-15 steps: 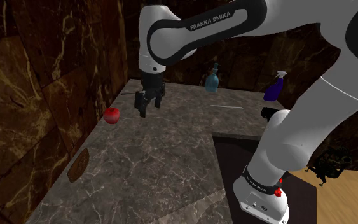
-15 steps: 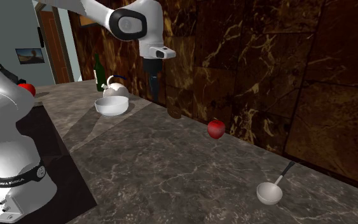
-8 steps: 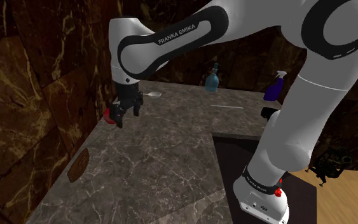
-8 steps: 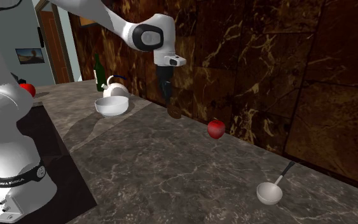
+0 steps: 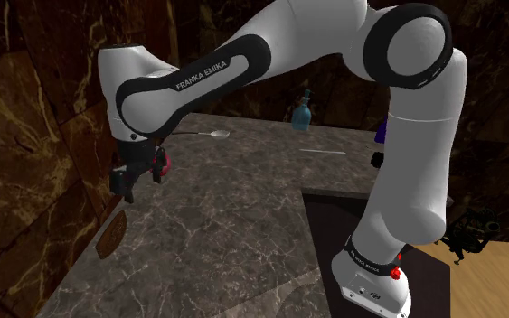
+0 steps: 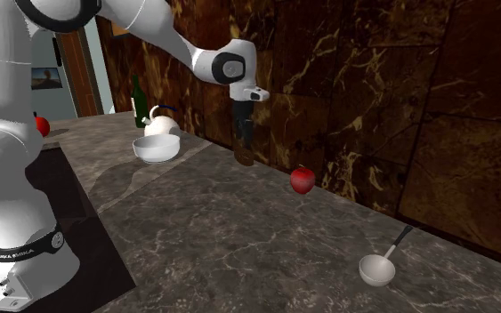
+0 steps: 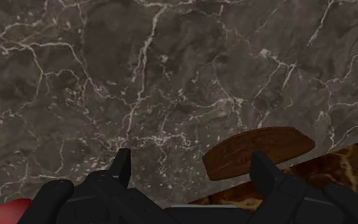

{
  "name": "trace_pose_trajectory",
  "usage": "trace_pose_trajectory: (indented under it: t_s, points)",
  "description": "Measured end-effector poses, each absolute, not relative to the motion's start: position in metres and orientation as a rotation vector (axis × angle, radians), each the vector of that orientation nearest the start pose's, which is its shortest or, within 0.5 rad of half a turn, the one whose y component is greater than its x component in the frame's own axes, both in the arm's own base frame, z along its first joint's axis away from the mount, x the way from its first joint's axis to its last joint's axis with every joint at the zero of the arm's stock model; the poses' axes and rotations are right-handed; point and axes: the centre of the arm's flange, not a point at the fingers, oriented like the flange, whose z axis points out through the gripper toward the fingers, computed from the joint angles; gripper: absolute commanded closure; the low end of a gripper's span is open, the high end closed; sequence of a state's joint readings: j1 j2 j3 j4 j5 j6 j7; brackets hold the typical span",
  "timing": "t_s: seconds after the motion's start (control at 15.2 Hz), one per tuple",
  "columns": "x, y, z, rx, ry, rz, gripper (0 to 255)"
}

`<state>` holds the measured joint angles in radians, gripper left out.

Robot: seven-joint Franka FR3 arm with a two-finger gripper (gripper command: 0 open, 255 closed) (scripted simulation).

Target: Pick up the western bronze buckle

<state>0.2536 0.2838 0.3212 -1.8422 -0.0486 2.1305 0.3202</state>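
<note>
Hanging over the wall edge of the countertop point(image 5: 243, 226), the gripper point(image 5: 127, 188) stood clear of the brown buckle point(image 5: 109, 237) in the shoulder view. Wrist view revealed spread jaws, the buckle beyond one fingertip point(image 7: 260, 164).

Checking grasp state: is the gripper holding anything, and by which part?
Nothing is held. The black two-finger gripper is open; the brown oval buckle lies on the dark marble counter, untouched.

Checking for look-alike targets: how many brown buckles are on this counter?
1. The brown oval buckle lies flat on the counter beside the dark wall, near the open hand. The arm covers part of the counter, so another could be hidden.
</note>
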Motion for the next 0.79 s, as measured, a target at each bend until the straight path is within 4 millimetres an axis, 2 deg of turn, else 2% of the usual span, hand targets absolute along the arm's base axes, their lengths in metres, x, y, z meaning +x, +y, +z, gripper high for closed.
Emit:
trace_pose_trajectory:
  t_s: [0.33,0.53,0.79]
  points:
    - [0.563,0.382,0.358,-3.06,-0.46,-0.002,0]
    - [0.566,0.391,0.341,-3.06,-0.467,-0.002,0]
    - [0.565,0.392,0.319,-3.059,-0.469,-0.002,0]
